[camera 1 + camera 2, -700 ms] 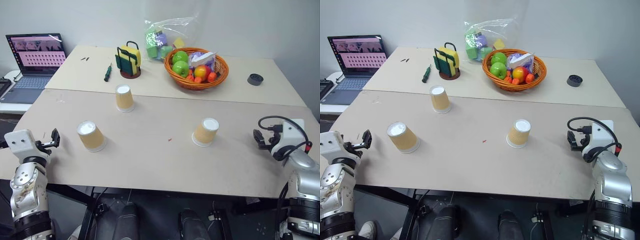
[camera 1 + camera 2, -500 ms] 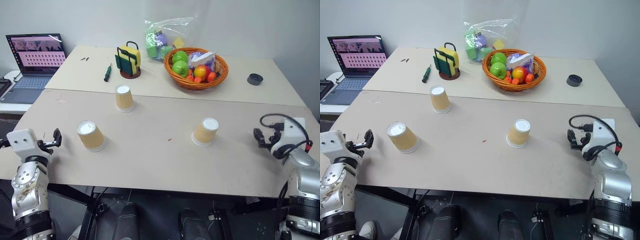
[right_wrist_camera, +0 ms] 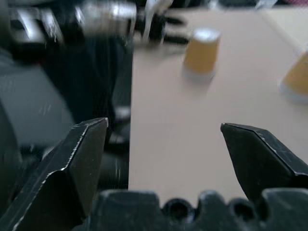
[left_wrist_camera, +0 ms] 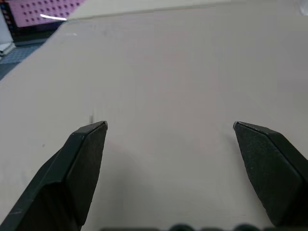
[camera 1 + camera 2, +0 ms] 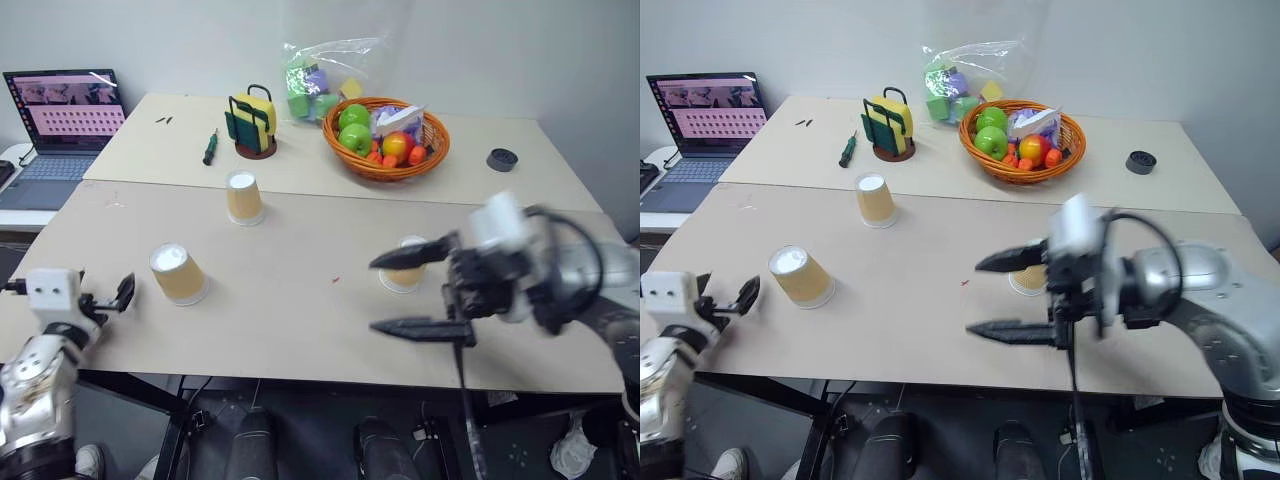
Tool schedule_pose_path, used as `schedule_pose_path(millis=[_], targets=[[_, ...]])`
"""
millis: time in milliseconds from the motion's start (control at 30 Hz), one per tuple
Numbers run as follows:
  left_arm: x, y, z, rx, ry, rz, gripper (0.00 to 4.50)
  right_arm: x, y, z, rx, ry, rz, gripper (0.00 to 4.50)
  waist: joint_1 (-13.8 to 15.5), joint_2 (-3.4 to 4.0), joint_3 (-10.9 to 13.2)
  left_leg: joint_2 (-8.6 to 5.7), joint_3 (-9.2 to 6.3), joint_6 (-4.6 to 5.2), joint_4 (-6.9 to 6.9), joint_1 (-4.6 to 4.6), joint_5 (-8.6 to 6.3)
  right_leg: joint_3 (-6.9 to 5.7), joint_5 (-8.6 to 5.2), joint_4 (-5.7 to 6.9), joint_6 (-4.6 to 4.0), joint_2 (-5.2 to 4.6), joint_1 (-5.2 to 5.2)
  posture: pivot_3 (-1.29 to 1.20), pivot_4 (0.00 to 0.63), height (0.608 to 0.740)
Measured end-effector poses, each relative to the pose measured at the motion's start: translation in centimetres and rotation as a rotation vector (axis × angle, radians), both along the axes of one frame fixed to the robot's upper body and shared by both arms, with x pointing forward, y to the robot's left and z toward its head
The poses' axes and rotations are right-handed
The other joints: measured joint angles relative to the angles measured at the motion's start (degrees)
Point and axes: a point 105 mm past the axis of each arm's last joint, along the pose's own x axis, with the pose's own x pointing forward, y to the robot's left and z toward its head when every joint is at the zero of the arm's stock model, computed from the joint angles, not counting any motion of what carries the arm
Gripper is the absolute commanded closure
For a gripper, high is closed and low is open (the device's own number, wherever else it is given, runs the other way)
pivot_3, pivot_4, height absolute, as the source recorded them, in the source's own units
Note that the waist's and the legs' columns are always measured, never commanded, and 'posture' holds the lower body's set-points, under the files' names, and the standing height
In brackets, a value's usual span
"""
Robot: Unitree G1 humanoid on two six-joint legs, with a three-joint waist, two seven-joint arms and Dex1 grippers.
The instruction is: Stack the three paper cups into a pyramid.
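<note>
Three tan paper cups stand upside down and apart on the near table: one at the back left [image 5: 245, 197], one at the front left [image 5: 180, 273], and one right of centre [image 5: 404, 272], partly hidden behind my right gripper. My right gripper [image 5: 372, 295] hovers open and empty over the table just in front of that cup, pointing left; its fingers [image 3: 86, 159] frame the front-left cup [image 3: 202, 50] far off. My left gripper [image 4: 170, 127] stands open and empty at the table's front left edge, left of the front-left cup.
On the far table are an orange fruit basket [image 5: 433, 150], a plastic bag of toys [image 5: 320, 80], a sponge caddy [image 5: 255, 122], a green screwdriver [image 5: 211, 147], a small black disc [image 5: 502, 159] and a laptop [image 5: 65, 110] at the far left.
My right arm has swung from the table's right edge up and inward to the middle, in front of the right cup. The cups have stayed put and the left gripper has moved and turned slightly.
</note>
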Motion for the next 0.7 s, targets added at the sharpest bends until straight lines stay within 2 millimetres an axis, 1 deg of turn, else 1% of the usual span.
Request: schedule_pose_path(millis=[33, 67, 133, 200, 233, 300, 367, 533, 667, 700], targets=[[-0.9, 0.1, -0.3, 0.015, 0.042, -0.042, 0.00, 0.2, 0.3, -0.6, -0.017, -0.001, 0.010, 0.09, -0.1, 0.01, 0.0, 0.01, 0.01, 0.00, 0.00, -0.02, 0.00, -0.01, 0.02, -0.03, -0.03, -0.01, -0.02, 0.00, 0.150, 0.661], [-1.4, 0.0, -0.2, 0.027, 0.058, -0.074, 0.00, 0.3, 0.5, -0.9, -0.017, -0.002, 0.014, 0.09, -0.1, 0.01, 0.0, 0.01, 0.04, -0.01, -0.01, -0.02, -0.01, -0.01, 0.02, -0.03, -0.04, -0.03, -0.02, 0.00, 0.150, 0.661], [-3.3, -1.3, -0.2, 0.090, 0.139, -0.241, 0.00, 1.0, 1.0, -1.6, -0.014, -0.009, 0.018, 0.09, 0.0, 0.06, 0.0, 0.03, 0.07, -0.04, -0.07, -0.09, -0.03, -0.01, 0.03, -0.11, -0.05, -0.04, -0.07, 0.00, 0.150, 0.661], [-3.8, -2.4, -0.2, 0.104, 0.175, -0.340, 0.00, 1.5, 1.0, -2.1, -0.019, -0.010, 0.009, 0.09, 0.4, 0.17, 0.1, 0.03, 0.10, -0.04, -0.07, -0.10, -0.03, -0.03, 0.03, -0.11, -0.05, -0.04, -0.10, 0.00, 0.150, 0.661], [-3.8, -2.7, -0.2, 0.106, 0.179, -0.357, 0.00, 1.6, 1.0, -2.2, -0.018, -0.009, 0.008, 0.09, 0.5, 0.17, 0.1, 0.05, 0.09, -0.04, -0.07, -0.10, -0.03, -0.04, 0.03, -0.11, -0.05, -0.02, -0.09, 0.00, 0.150, 0.661], [-3.4, -4.1, -0.1, 0.115, 0.180, -0.438, 0.00, 1.9, 1.1, -2.4, -0.019, -0.011, 0.002, 0.09, 0.9, 0.18, 0.1, 0.06, 0.10, -0.04, -0.05, -0.09, -0.03, -0.05, 0.03, -0.11, -0.05, -0.01, -0.08, 0.00, 0.150, 0.661], [-2.5, -5.8, 0.6, 0.130, 0.149, -0.508, 0.00, 2.1, 1.1, -2.6, -0.017, -0.012, -0.001, 0.09, 1.1, 0.17, 0.1, 0.07, 0.11, -0.04, -0.03, -0.12, -0.03, -0.06, 0.05, -0.13, -0.07, -0.01, -0.07, 0.00, 0.150, 0.661], [-0.2, -8.6, 3.0, 0.157, 0.062, -0.592, 0.00, 2.2, 1.3, -2.6, -0.011, -0.019, -0.002, 0.09, 1.0, 0.17, 0.1, 0.11, 0.12, -0.03, -0.02, -0.14, -0.02, -0.06, 0.09, -0.13, 0.01, 0.07, -0.06, 0.00, 0.150, 0.661], [1.0, -10.5, 4.1, 0.146, 0.027, -0.642, 0.00, 2.3, 1.3, -2.2, 0.009, -0.029, -0.010, 0.09, 0.9, 0.17, 0.1, 0.13, 0.12, 0.02, 0.00, -0.17, 0.01, -0.05, 0.12, -0.09, 0.13, 0.13, -0.03, 0.00, 0.150, 0.661], [1.1, -10.7, 4.3, 0.144, 0.023, -0.647, 0.00, 2.3, 1.3, -2.1, 0.014, -0.031, -0.013, 0.09, 0.9, 0.17, 0.1, 0.13, 0.12, 0.03, 0.00, -0.17, 0.02, -0.04, 0.12, -0.08, 0.15, 0.13, -0.01, 0.00, 0.150, 0.661]])
